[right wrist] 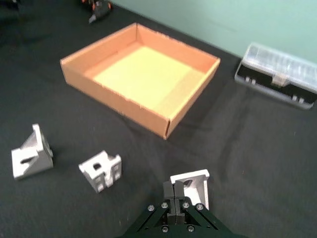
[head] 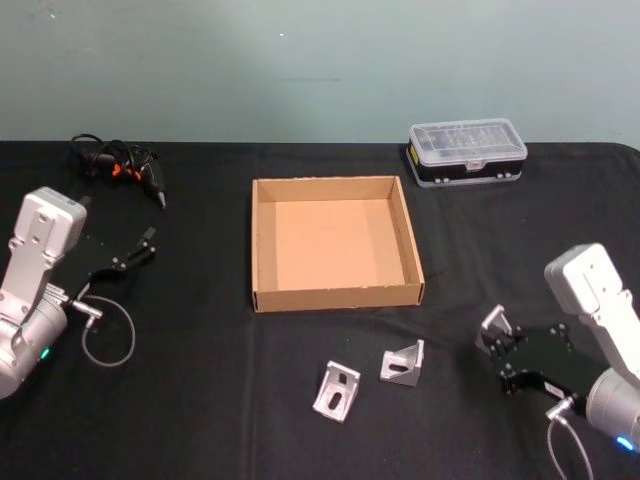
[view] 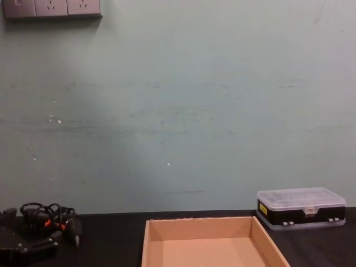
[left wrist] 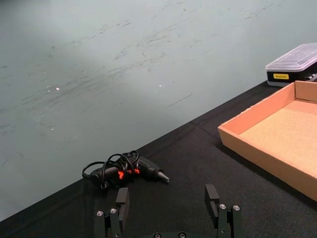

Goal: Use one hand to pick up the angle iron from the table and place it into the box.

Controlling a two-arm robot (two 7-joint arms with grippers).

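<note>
**Right wrist view: angle iron clamped, box seen empty**

At lower centre, an angle iron [right wrist: 192,186] is held by the right gripper [right wrist: 174,194], the jaws pinched narrowly on one flat flange, presumably for carrying to the box [right wrist: 114,99]. A second bracket [right wrist: 30,157] and a third bracket [right wrist: 101,171], matte silver and slotted, are seen at lower left on the black worktop [right wrist: 257,148]. The left gripper [head: 125,258] is parked at the head view's left, jaws wide.

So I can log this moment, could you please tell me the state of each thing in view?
Box: empty.
Case: lid closed.
Left gripper: open, idle at the left.
Right gripper: shut on an angle iron.
Other two angle irons: loose, in front of the box.
</note>
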